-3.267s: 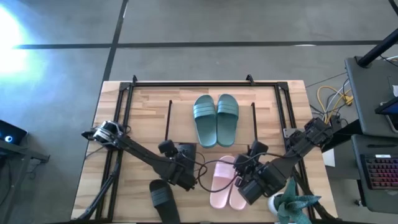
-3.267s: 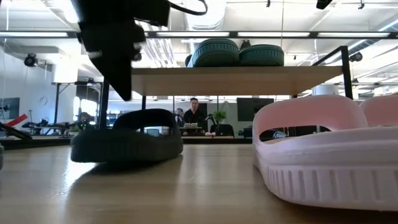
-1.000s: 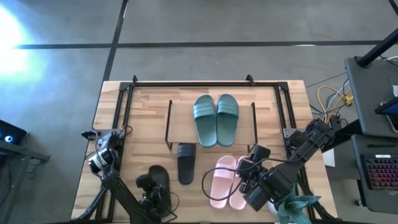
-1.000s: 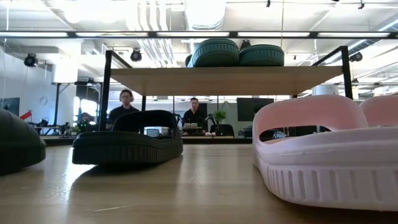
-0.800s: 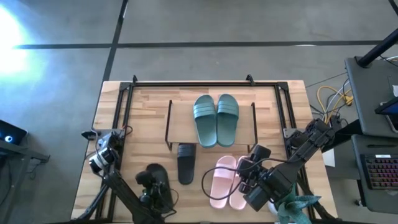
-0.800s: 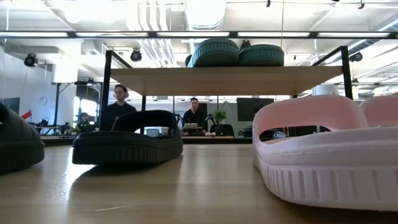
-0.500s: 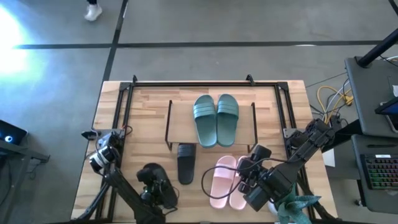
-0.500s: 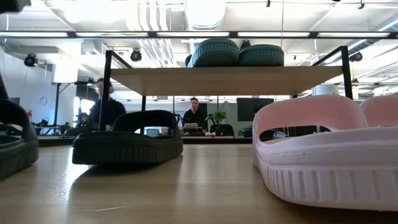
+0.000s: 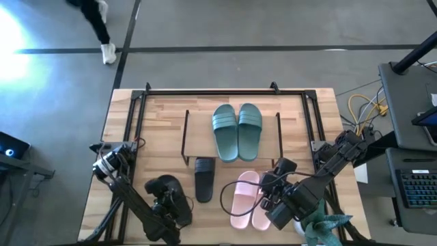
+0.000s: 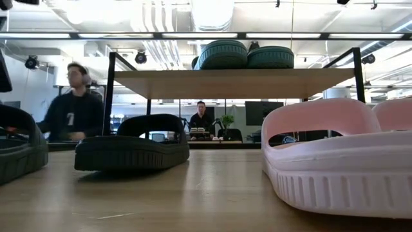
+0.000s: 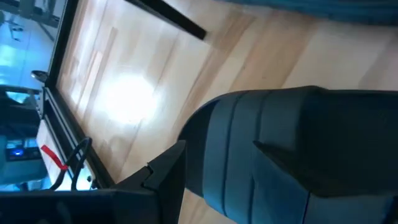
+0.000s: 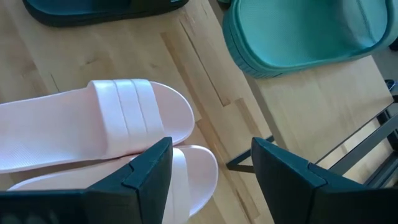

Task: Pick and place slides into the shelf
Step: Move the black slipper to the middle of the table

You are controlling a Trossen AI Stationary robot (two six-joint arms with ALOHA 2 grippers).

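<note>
the shelf [image 9: 232, 140] stands in the middle of the worktop [image 9: 164, 116], a little toward the far edge, its light wood board held up on thin black rods. on the board lie the two teal-green slides [image 9: 237, 131] side by side, touching along their inner edges, long axes running from the far edge to the near edge, with the ribbed straps on the halves nearer the far edge.

one black slide [image 9: 204, 179] lies flat on the worktop just off the shelf's near left corner, long axis also running far to near. the second black slide [image 9: 166, 195] is close to the near edge, left of the first and apart from it, mostly covered from above by the left pincer [image 9: 171, 203]. the left wrist view shows that slide's black strap [image 11: 298, 155] filling the space right beside one finger, but the pincer is still open above the slide.

the two pale pink slides [image 9: 244, 199] lie together on the worktop near the near edge, right of centre, touching, their long axes tilted slightly from the far-to-near line. the right pincer [image 9: 273, 195] hangs over their right side with its fingers [image 12: 149, 167] spread apart and nothing between them.

a person's legs [image 9: 95, 24] show on the floor beyond the far left corner.
</note>
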